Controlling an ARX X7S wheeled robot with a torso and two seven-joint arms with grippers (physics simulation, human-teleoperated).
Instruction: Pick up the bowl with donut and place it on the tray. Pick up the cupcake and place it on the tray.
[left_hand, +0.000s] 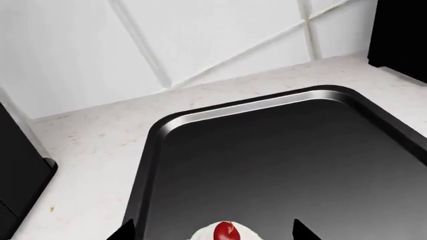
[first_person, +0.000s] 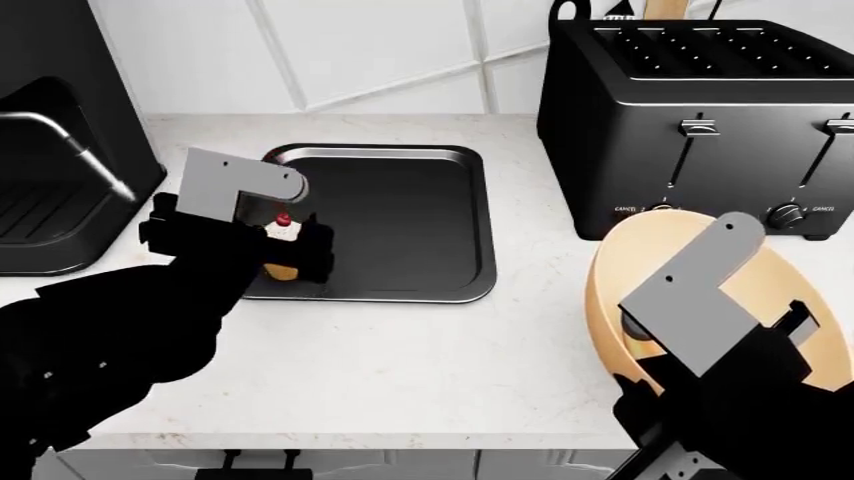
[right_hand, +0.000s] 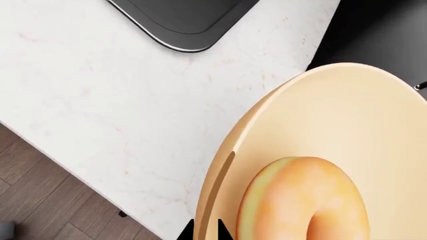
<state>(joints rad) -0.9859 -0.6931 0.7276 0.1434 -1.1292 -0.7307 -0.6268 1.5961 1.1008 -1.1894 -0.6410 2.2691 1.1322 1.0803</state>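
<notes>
**Cupcake just inside the tray's near edge, bowl clamped and waiting**

My left gripper (first_person: 296, 250) is open around the cupcake (first_person: 282, 250), one finger standing clear on each side of the yellow-orange wrapper, cherry on top. In the head view it sits at the near left corner of the tray (first_person: 461, 215), just inside the rim; I cannot tell whether the wrapper touches the tray floor. The left wrist view shows the cherry and frosting (left_hand: 225, 233) low between my fingertips, with bare black tray (left_hand: 280, 165) stretching ahead.

I judge the step in hand to be drawing the open left gripper away from the cupcake. To do it well I would leave the cupcake where it is, toward the left side: the bowl is large and needs most of the floor. Lift straight up so the frosting is not smeared.

My right gripper (right_hand: 205, 231) is pinched on the rim of the bowl (first_person: 747, 300), which stands tilted near the toaster (first_person: 707, 120), well apart from the tray, the donut (right_hand: 303, 200) inside it. I should hold it level enough that the donut does not slide out
</notes>
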